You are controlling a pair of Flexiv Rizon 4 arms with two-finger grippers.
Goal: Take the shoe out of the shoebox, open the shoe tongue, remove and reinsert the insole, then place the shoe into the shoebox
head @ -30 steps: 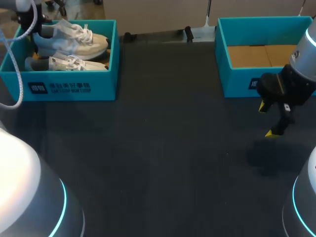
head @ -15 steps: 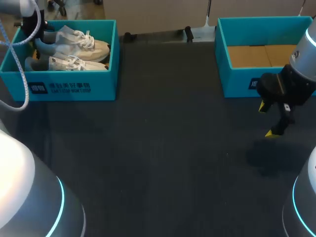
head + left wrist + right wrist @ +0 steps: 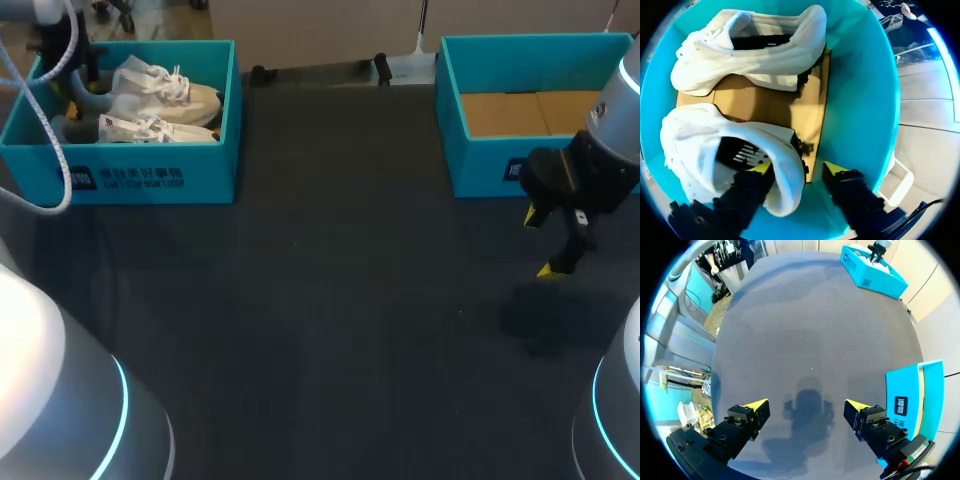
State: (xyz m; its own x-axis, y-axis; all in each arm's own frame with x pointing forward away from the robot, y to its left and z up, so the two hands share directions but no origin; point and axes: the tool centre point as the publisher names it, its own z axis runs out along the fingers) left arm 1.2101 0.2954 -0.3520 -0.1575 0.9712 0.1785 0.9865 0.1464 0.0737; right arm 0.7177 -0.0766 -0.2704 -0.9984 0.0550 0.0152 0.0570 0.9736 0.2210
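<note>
A teal shoebox (image 3: 150,178) at the table's far left holds two white shoes (image 3: 165,88). In the left wrist view, my left gripper (image 3: 796,169) straddles the heel of the nearer white shoe (image 3: 705,150). One fingertip (image 3: 760,167) is inside the shoe's opening and the other stands outside, apart from the heel, so the gripper is open. The second shoe (image 3: 755,50) lies ahead on the cardboard floor. My right gripper (image 3: 540,243) hangs open and empty over the table's right side; the right wrist view shows this gripper (image 3: 807,410) above bare mat.
A second teal box (image 3: 520,150) with a cardboard floor stands at the far right, just behind my right gripper. The dark mat (image 3: 340,300) stretches between the two boxes.
My left gripper has opened and let go of the shoe's heel. The shoe it was holding has come down to rest in the left box. The right arm has not moved.
</note>
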